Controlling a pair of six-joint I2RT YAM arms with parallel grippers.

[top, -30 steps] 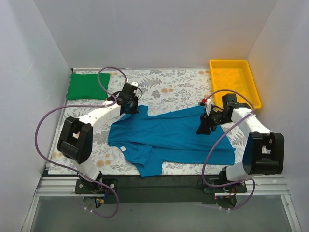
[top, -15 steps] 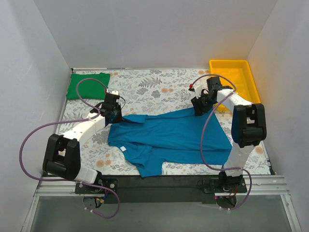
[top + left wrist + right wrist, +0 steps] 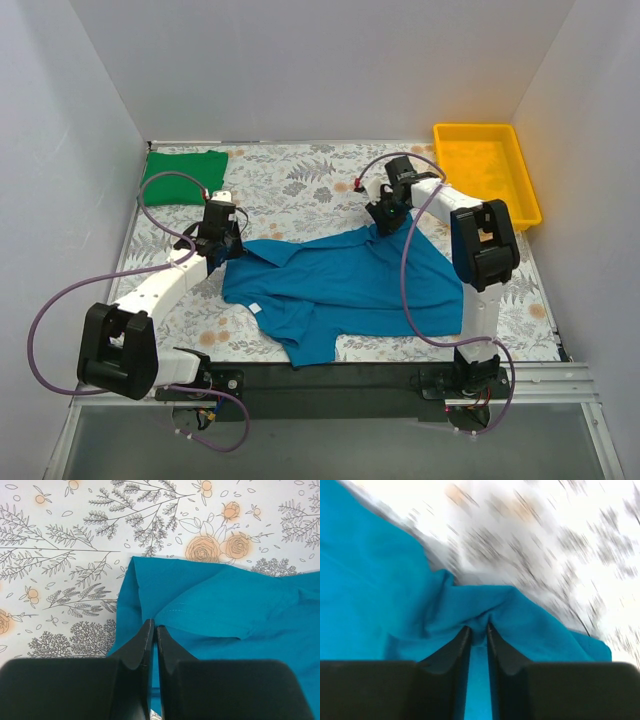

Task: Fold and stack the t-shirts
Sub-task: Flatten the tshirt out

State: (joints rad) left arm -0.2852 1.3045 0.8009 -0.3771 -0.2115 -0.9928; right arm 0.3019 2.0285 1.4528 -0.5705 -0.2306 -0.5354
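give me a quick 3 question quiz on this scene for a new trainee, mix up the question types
1. True or false: the left gripper and the right gripper are each shut on the teal-blue cloth t-shirt.
2. Where does the bright green cloth t-shirt lie? A) on the teal-blue cloth t-shirt B) at the far left corner of the flower-patterned table C) in the right gripper
3. What stands at the table's far right corner?
Key: 1 true; 2 B; 3 the yellow plastic tray.
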